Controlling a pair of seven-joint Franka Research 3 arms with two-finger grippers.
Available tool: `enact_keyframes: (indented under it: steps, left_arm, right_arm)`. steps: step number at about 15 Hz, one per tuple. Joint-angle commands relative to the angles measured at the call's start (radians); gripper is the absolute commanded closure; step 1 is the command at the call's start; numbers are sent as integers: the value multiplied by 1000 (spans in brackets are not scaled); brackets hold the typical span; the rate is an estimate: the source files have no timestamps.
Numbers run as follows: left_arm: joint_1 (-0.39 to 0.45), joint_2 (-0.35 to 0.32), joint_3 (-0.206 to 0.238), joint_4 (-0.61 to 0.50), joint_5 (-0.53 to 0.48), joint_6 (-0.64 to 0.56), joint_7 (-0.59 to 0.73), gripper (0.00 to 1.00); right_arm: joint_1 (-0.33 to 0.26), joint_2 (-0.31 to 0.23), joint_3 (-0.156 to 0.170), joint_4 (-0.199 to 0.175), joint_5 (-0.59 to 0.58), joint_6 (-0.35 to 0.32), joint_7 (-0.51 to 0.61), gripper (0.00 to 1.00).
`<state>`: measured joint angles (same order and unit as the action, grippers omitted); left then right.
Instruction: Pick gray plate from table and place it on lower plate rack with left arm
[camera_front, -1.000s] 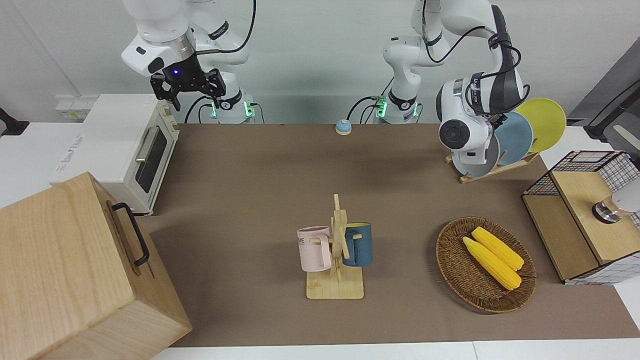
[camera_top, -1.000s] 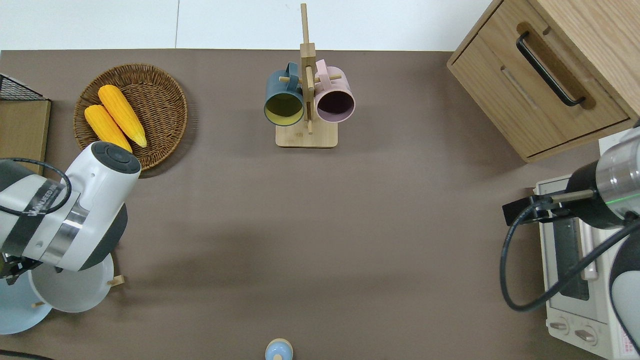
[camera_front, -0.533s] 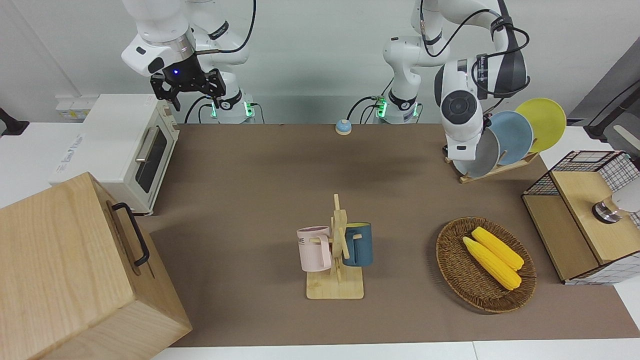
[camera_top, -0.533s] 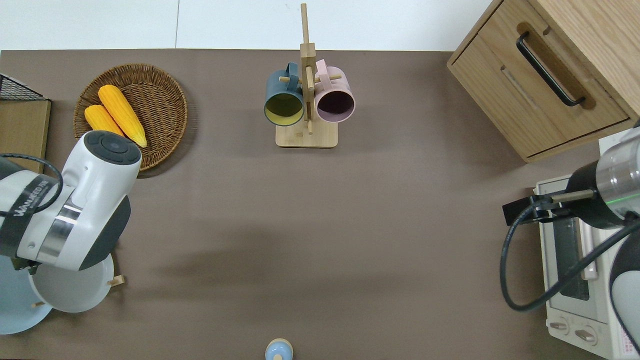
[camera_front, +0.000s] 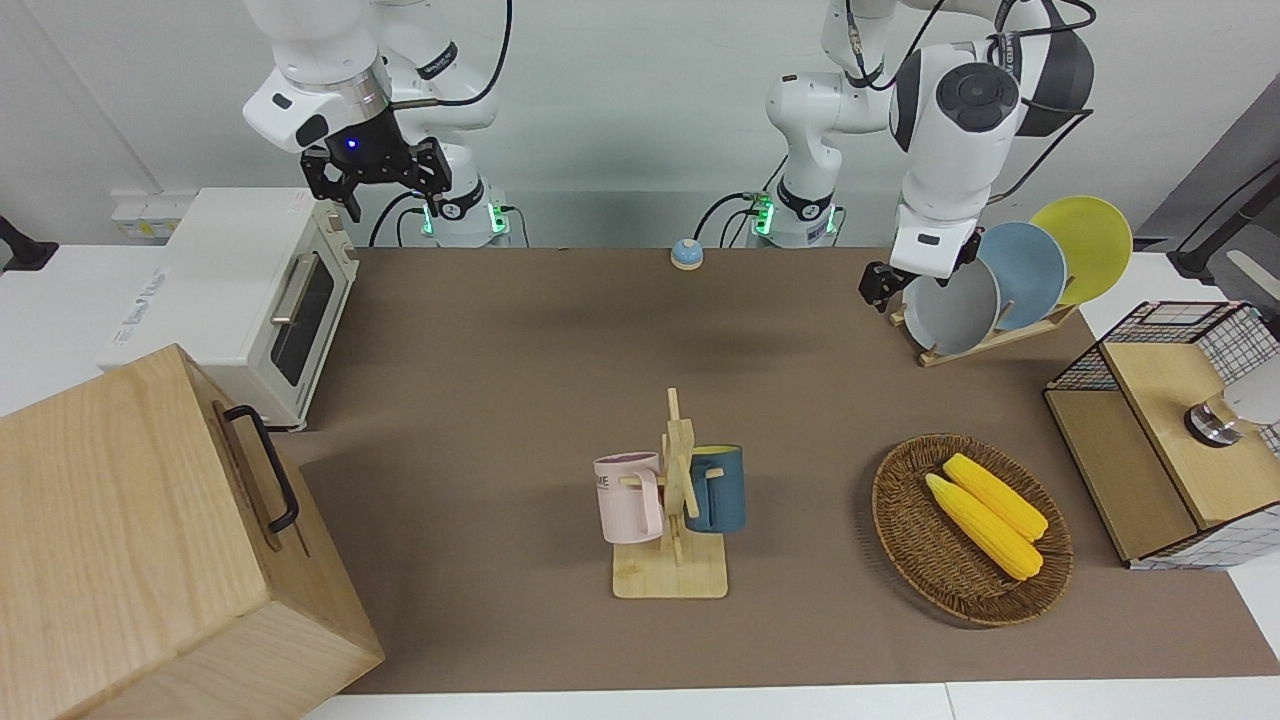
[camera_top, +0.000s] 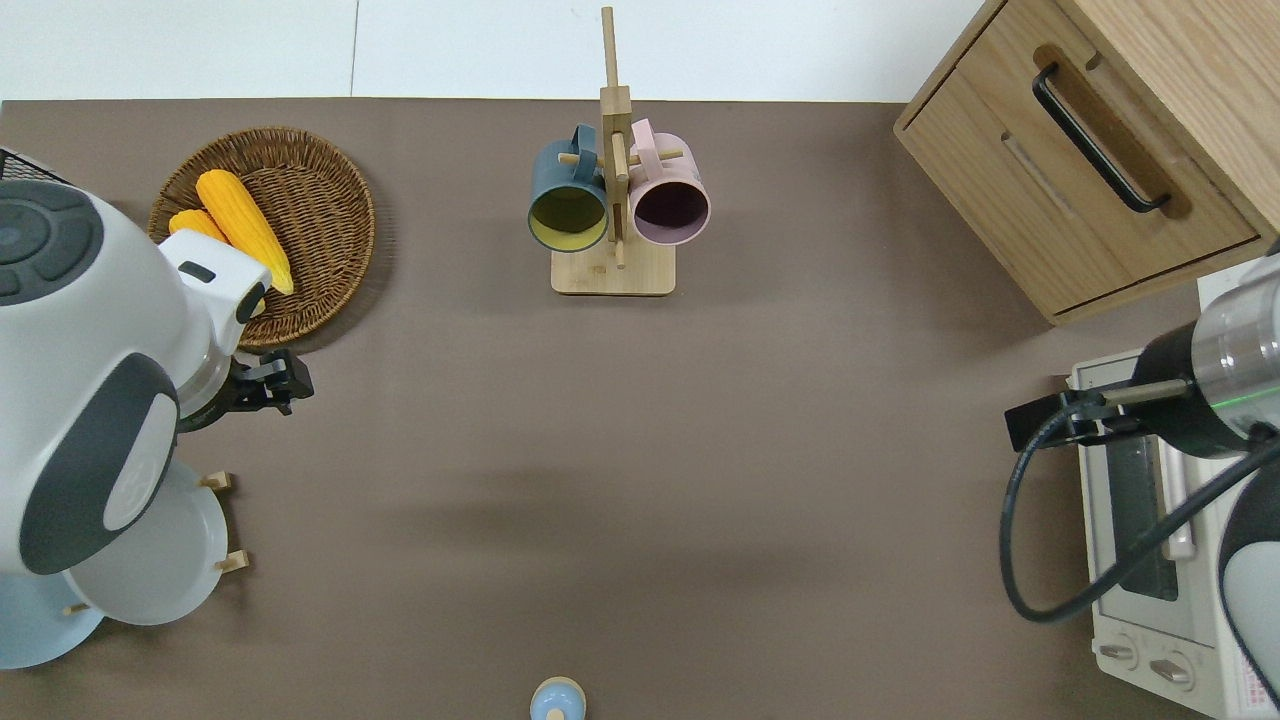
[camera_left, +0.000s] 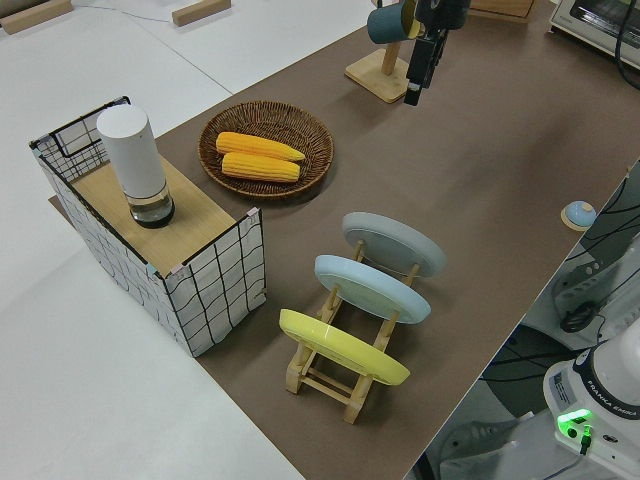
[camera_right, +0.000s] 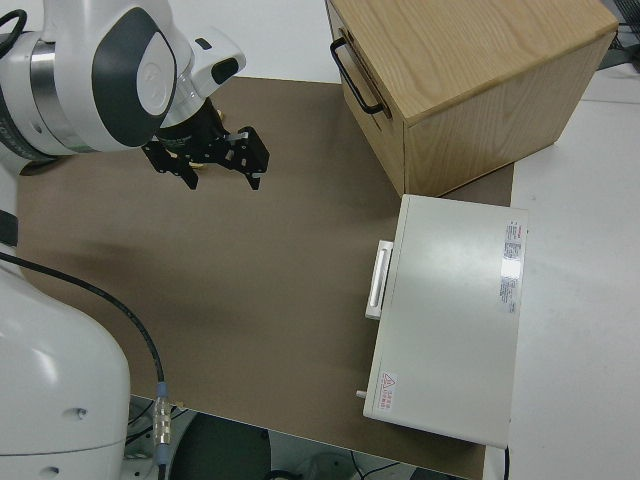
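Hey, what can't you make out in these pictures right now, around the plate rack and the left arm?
- Overhead view: the left arm covers part of the gray plate and most of the lower plate rack.
- Overhead view: the picture's edge cuts the blue plate.
- Left side view: the top edge cuts off the left arm above the gripper.

Gray plate (camera_left: 394, 243) stands tilted in lower plate rack (camera_left: 345, 366) slot.
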<state>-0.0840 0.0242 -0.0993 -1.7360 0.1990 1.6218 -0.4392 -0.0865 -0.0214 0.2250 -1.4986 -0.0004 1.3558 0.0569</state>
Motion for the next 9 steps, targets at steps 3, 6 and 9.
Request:
enact_keyframes:
  steps: [3, 6, 9]
  left_arm:
    - [26, -26, 23, 16, -223, 158, 225, 0]
    - [27, -38, 53, 19, -304, 158, 272, 0]
    - [27, -36, 66, 15, -299, 155, 266, 0]
  right_arm:
    - [-13, -5, 7, 6, 3, -15, -3, 11]
    - [-13, -5, 7, 6, 3, -15, -3, 11]
    - [-13, -5, 7, 6, 3, -15, -3, 11]
